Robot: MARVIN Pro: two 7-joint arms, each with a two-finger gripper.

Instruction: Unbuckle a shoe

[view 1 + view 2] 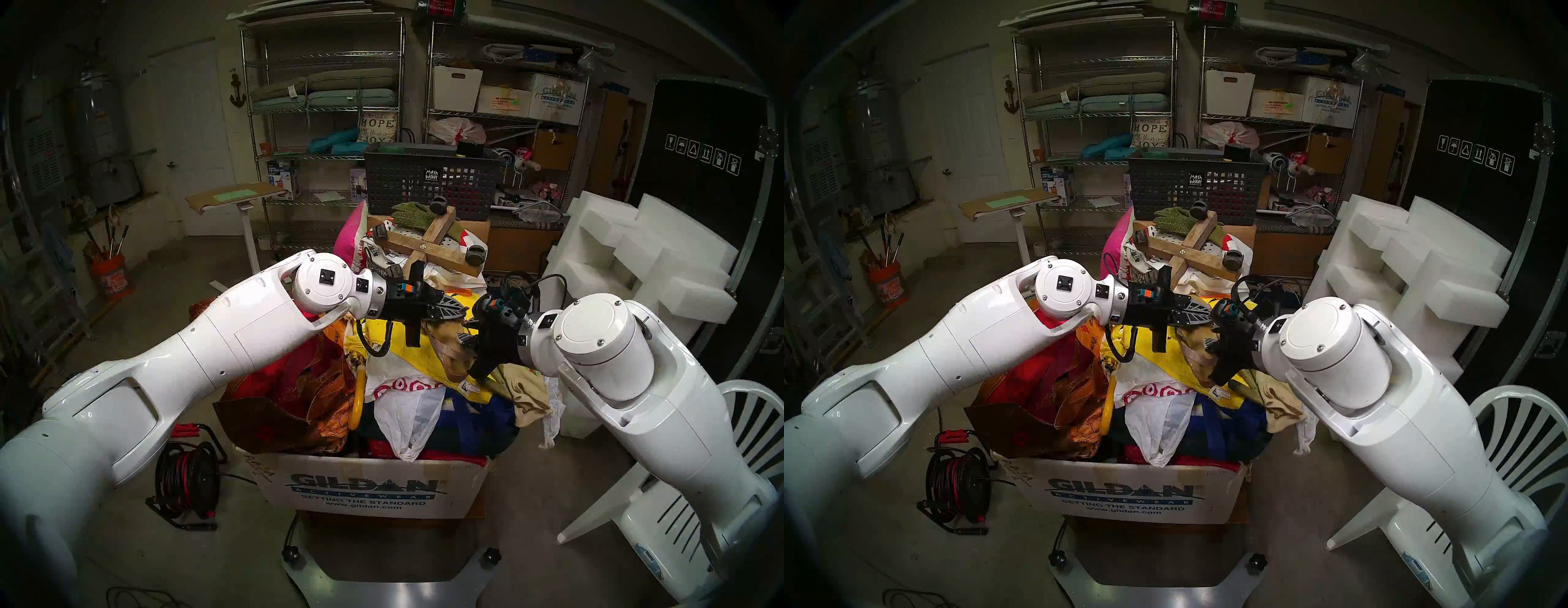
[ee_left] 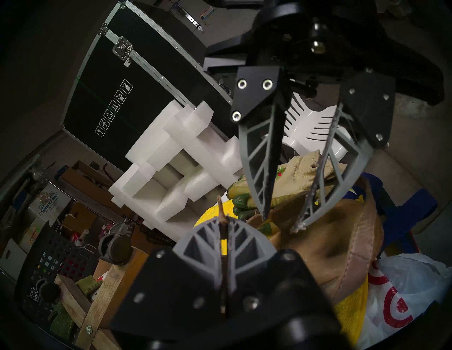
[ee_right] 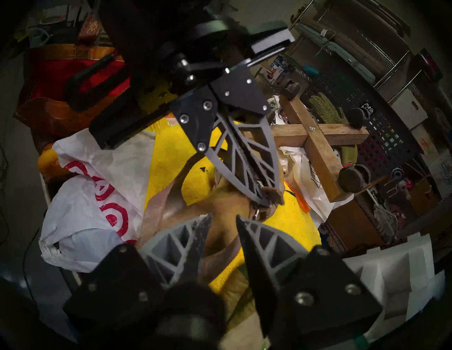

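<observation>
The tan sandal (image 1: 445,348) lies on a yellow cloth (image 1: 394,339) on top of a heaped box, between my two grippers. My left gripper (image 1: 462,312) is shut on the sandal's thin brown strap (image 2: 221,207), whose end sticks out past the fingertips (image 3: 274,194). A small metal buckle (image 3: 256,215) hangs just below that grip. My right gripper (image 3: 223,217) is open, its fingers pointing at the sandal's footbed (image 3: 227,202) close to the buckle, touching nothing. The toe ornament is hidden.
The pile fills a Gildan cardboard box (image 1: 369,488). Tan gloves with green fingertips (image 2: 298,171) lie to the right of the sandal. A white bag with red rings (image 1: 407,386) lies in front. A wooden cross with castors (image 1: 432,242) and a mesh basket (image 1: 428,182) stand behind. Foam blocks (image 1: 636,254) are at the right.
</observation>
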